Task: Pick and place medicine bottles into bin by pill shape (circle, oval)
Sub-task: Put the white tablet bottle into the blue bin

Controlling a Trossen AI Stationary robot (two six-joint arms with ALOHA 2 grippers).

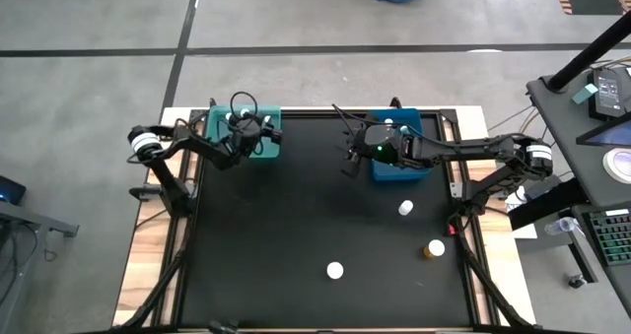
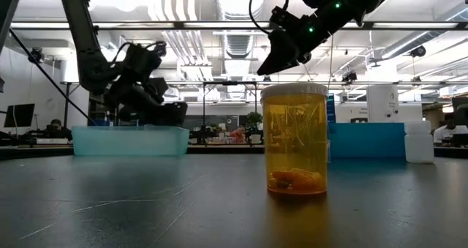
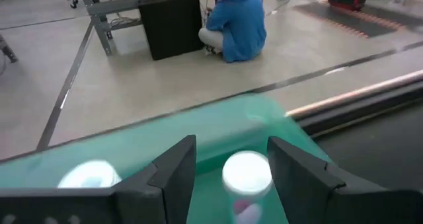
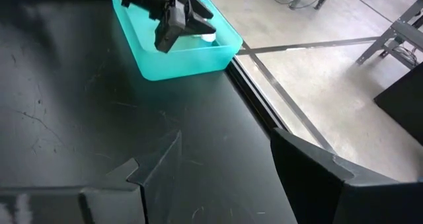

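Observation:
My left gripper (image 3: 231, 168) hangs open over the teal bin (image 1: 264, 147) at the far left. A white-capped bottle (image 3: 246, 174) with a pinkish body stands between its fingers, with a clear gap on one side. A second white cap (image 3: 89, 174) shows in the same bin. My right gripper (image 1: 352, 160) hangs open with nothing in it at the near left corner of the blue bin (image 1: 414, 167). Three medicine bottles stand on the black mat: a white one (image 1: 405, 208), an amber one (image 1: 435, 247) with oval pills (image 2: 296, 180), and another amber one (image 1: 335, 270).
The black mat (image 1: 296, 226) has free room on its left and middle parts. A desk with devices (image 1: 606, 88) stands beyond the table's right edge. A person in a blue top (image 3: 234, 22) sits on the floor beyond the far edge.

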